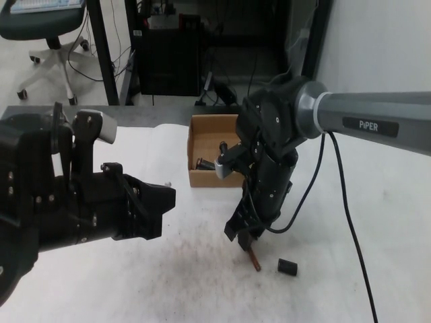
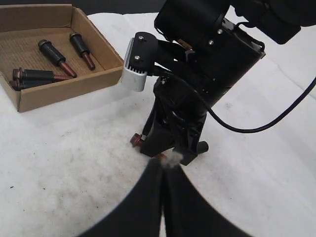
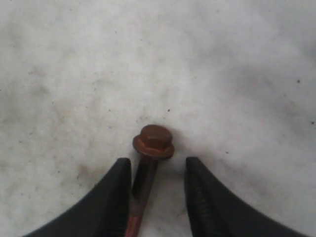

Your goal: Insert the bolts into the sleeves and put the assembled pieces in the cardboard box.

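The right gripper (image 3: 158,165) points down at the worktop (image 1: 377,256) close to its near edge, its fingers spread to either side of a bolt (image 3: 153,140) and not closed on it. The shank lies close against one finger, and the hexagonal head sits just past the fingertips, a placing that suggests the pick-up is the step in hand. The left gripper (image 2: 164,168) hangs above the left side of the worktop with its fingers pressed together on nothing. It is aimed toward the right gripper, apparently standing by to take the other half of the pair.

Toward the far edge, about midway along it, sits the open cardboard box (image 2: 69,91). It holds four assembled pieces (image 2: 52,52) lying flat on its floor, each a dark sleeve with a bolt through it, so the task looks well advanced.

The bolt itself lies flat on the worktop. A lone black sleeve (image 1: 287,266) rests just beside it, toward the right edge, within easy reach for the insertion to come. A skewed grasp could tilt the bolt and spoil its line into that sleeve
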`<state>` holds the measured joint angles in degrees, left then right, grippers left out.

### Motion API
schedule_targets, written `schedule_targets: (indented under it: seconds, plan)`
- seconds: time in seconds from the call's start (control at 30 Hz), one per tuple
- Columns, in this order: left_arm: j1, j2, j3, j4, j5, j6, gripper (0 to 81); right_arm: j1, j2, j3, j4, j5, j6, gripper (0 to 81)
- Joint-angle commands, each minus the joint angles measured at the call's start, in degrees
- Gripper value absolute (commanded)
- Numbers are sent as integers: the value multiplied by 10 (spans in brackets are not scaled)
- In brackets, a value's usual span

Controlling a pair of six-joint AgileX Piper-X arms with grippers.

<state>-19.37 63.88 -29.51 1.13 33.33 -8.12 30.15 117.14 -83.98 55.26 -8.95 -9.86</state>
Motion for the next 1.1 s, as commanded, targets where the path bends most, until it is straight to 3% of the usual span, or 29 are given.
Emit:
schedule_targets:
  seconds: [0.0,0.17,0.3,0.47,0.7,0.83,1.07]
  plan:
    - [-2,-6,-7,-5,1,4,3,0,0,-2,-5,1,-5,342]
    - [-2,-6,-7,-5,1,4,3,0,5,8,-12,1,-5,335]
    - [-2,-6,-7,-5,1,4,3,1,19,10,-13,1,-5,264]
    - [-2,-6,-7,-5,1,4,3,1,29,10,-17,25,-6,8]
    - [-2,-6,-7,-5,2,4,3,-8,-7,-13,-14,26,-2,9]
    - [-3,-6,-8,-5,46,4,3,-26,-85,-12,-10,23,-2,9]
    - [-62,11,-54,-1,49,87,3,-93,-249,33,-15,-48,0,9]
